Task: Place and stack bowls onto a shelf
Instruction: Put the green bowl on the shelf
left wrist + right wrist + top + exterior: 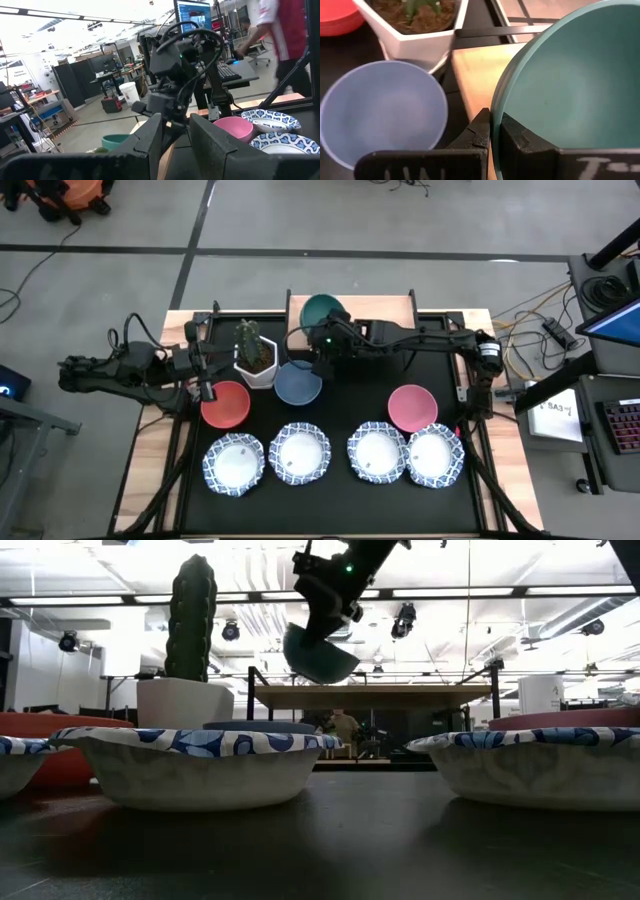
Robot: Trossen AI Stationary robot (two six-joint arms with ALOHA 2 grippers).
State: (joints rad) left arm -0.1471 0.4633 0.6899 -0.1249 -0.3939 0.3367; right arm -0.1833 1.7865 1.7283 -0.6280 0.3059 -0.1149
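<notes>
My right gripper (322,330) reaches over the left end of the light-wood shelf (385,308) and is shut on the green bowl (322,310). In the low view the green bowl (318,655) hangs tilted just above the shelf (370,695). The blue bowl (297,383), red bowl (228,404) and pink bowl (412,408) rest on their bases on the black table. The patterned bowls (299,452) stand in a row along the near edge. My left gripper (205,380) hovers by the red bowl's left rim, slightly open and holding nothing. My right gripper pinches the green bowl's rim (496,107), one finger (481,131) outside the wall and the other finger (520,140) inside the hollow. The fingers come from above, slanting toward the left. The bowl is lifted clear and tilted, hanging below the gripper over the shelf's left end.
The white cactus pot (255,358) stands between the red and blue bowls, close to the shelf's left corner. The shelf's right part is bare wood (400,305). Beyond the table, a person (285,35) stands at a desk.
</notes>
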